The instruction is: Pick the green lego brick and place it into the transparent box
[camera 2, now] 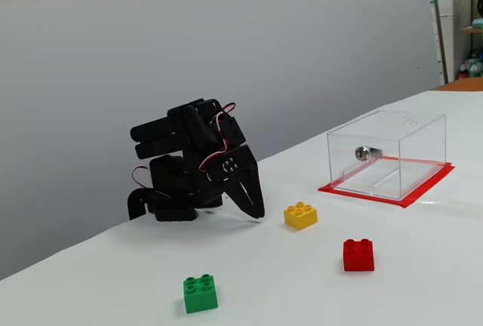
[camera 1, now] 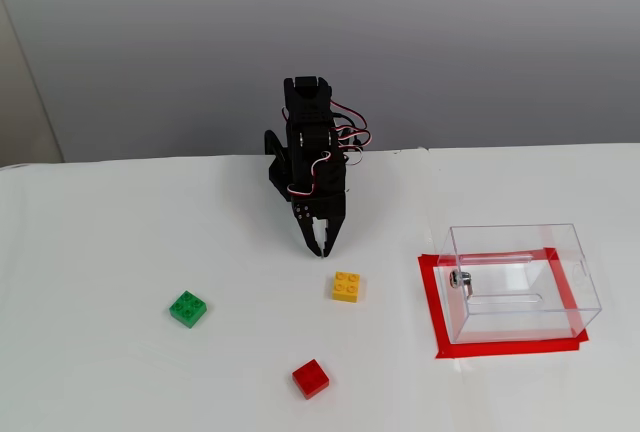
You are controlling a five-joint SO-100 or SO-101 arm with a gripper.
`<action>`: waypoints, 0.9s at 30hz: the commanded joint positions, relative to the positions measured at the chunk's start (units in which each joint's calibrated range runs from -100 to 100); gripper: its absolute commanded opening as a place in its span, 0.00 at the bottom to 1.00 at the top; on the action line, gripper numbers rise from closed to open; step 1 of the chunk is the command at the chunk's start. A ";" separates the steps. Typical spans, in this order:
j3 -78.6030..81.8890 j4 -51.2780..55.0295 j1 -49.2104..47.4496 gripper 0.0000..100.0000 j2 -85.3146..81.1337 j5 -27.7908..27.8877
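In a fixed view from the front, the arm sits folded up near the table's [camera 1: 120,222] far edge, with the gripper [camera 1: 322,245] pointing down and its jaws pinched together on nothing. The green lego brick [camera 1: 188,308] sits well apart from it, off to the lower left, nearer the front edge. A yellow brick [camera 1: 347,286] is just below the claw, and a red brick [camera 1: 310,378] is closer to the front. The transparent box [camera 1: 520,280] stands toward the right edge on a red tape outline [camera 1: 432,302].

In a fixed view from the side, the gripper [camera 2: 257,211] has its tips closed just above the table [camera 2: 423,281]. The green lego brick [camera 2: 200,293] lies well clear of it, toward the near edge at lower left. The yellow brick [camera 2: 300,215] is just right of the tips, the red brick [camera 2: 358,255] is further forward, and the transparent box [camera 2: 386,152] is far right.
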 commanded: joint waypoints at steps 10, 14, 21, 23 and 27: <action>-1.33 0.03 0.11 0.02 -0.42 -0.26; -1.52 -0.05 0.63 0.02 0.17 -0.26; -6.85 -0.05 0.70 0.02 0.43 -0.26; -8.84 0.03 0.85 0.02 0.51 -0.26; -12.55 -0.05 3.73 0.02 0.51 -0.26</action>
